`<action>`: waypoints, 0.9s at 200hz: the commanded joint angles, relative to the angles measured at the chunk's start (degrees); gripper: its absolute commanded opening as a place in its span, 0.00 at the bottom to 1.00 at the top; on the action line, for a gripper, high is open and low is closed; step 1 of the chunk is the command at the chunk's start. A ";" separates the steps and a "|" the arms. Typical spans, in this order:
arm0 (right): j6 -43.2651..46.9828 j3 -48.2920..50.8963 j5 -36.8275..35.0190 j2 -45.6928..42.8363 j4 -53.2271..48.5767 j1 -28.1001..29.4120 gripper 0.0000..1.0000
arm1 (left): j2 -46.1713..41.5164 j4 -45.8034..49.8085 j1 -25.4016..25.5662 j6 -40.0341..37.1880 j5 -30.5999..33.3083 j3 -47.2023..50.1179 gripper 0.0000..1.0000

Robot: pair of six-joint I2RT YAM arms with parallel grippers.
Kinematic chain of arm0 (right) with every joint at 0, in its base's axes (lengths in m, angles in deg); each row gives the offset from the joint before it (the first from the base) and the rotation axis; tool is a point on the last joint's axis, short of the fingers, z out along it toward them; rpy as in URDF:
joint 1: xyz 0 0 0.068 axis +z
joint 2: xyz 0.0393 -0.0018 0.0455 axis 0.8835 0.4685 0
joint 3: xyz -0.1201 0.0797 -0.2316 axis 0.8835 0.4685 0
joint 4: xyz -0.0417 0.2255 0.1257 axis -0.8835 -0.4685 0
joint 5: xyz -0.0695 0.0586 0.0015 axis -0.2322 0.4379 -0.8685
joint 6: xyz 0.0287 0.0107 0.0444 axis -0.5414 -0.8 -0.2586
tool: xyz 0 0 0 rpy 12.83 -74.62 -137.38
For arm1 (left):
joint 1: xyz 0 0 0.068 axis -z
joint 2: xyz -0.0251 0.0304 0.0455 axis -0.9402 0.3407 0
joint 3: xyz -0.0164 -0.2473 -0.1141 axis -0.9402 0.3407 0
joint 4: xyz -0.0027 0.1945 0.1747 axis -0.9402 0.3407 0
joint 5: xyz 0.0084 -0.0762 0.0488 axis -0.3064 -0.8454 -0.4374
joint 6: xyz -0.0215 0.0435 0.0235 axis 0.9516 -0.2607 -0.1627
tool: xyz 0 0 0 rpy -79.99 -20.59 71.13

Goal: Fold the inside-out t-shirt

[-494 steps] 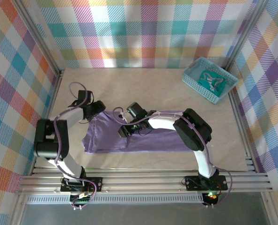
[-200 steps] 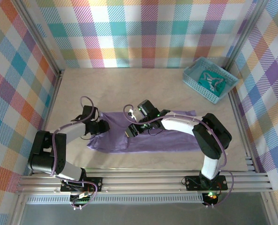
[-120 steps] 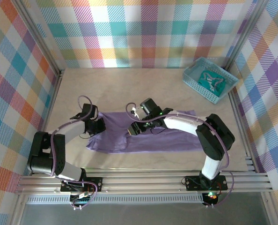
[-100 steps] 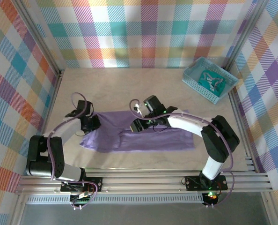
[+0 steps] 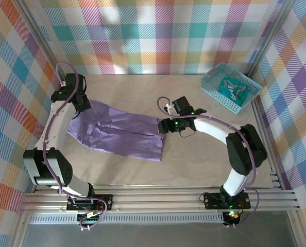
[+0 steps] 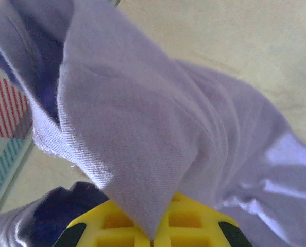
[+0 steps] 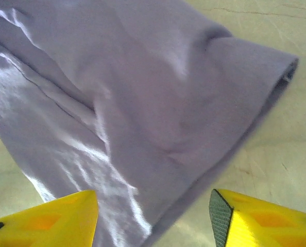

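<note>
The inside-out t-shirt (image 5: 119, 135) is lavender and lies stretched in a slant across the left half of the table. My left gripper (image 5: 82, 102) is at the far left, shut on the shirt's upper left end. In the left wrist view a fold of the shirt (image 6: 142, 128) is pinched between the yellow fingers (image 6: 194, 226) of the left gripper (image 6: 155, 234). My right gripper (image 5: 165, 125) hovers open over the shirt's right end. The right wrist view shows the shirt (image 7: 142, 103) and its hemmed edge (image 7: 279, 72) beyond the right gripper (image 7: 153, 221), with cloth lying under the gap.
A small teal basket (image 5: 218, 96) stands in the far right corner with a teal-green garment (image 5: 231, 88) inside. Checked walls enclose the table on three sides. Bare tabletop (image 5: 204, 159) lies to the right of the shirt and in front of it.
The left gripper has shut on the shirt and pulled its left end toward the far left corner. The shirt now lies slanted. The right gripper has shifted right to the shirt's right end.
</note>
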State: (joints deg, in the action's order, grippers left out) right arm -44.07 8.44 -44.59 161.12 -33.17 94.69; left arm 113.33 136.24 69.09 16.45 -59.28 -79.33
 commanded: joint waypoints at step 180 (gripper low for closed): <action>-2.33 9.07 -1.63 -7.46 -0.60 -8.99 0.60 | 1.40 -13.64 41.24 21.03 -21.27 7.89 0.71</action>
State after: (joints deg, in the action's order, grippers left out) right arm -44.29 16.29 -49.51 154.85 -36.03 85.40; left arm 127.54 126.42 111.92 36.44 -79.69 -76.66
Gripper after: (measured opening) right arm 0.600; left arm 0.643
